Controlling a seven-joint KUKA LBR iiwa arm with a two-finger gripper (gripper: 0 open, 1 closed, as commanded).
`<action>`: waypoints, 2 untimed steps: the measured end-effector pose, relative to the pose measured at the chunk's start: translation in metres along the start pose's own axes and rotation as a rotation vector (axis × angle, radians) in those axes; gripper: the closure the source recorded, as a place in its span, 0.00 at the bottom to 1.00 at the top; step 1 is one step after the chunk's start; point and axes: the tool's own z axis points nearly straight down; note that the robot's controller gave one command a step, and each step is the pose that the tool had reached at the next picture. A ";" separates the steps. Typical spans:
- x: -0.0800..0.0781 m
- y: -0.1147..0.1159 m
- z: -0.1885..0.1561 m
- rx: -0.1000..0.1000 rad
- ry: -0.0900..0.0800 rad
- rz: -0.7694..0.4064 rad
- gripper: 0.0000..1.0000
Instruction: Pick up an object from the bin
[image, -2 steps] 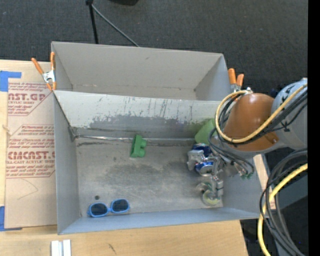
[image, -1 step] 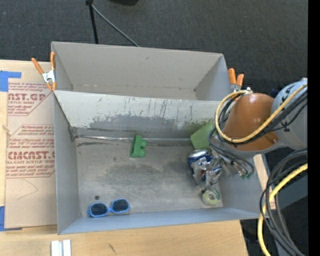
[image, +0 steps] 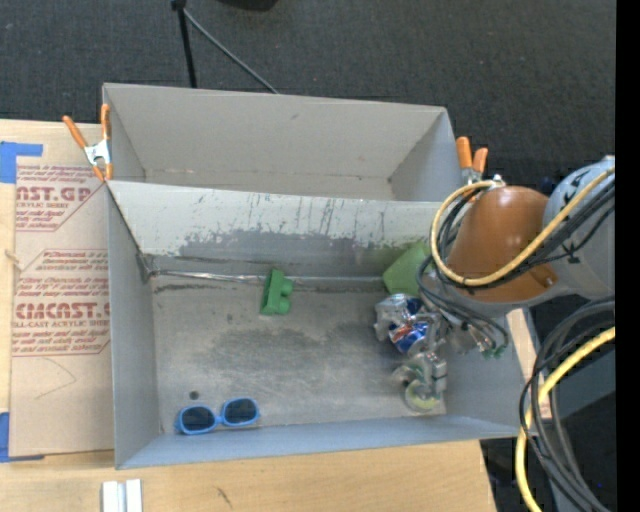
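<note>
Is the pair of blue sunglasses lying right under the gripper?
No, the blue sunglasses lie in the front left corner of the bin, while the gripper is at the front right.

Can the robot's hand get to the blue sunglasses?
Probably yes. The sunglasses lie alone in the front left corner, the hand hangs front right, and only bare bin floor lies between.

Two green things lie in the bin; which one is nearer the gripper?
The paler green piece at the back right, close by the gripper; the darker green block sits apart, mid-bin near the back wall.
</note>
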 end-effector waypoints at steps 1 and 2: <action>-0.027 -0.042 0.019 0.000 -0.002 -0.139 0.00; -0.030 -0.060 0.019 0.000 -0.002 -0.183 0.00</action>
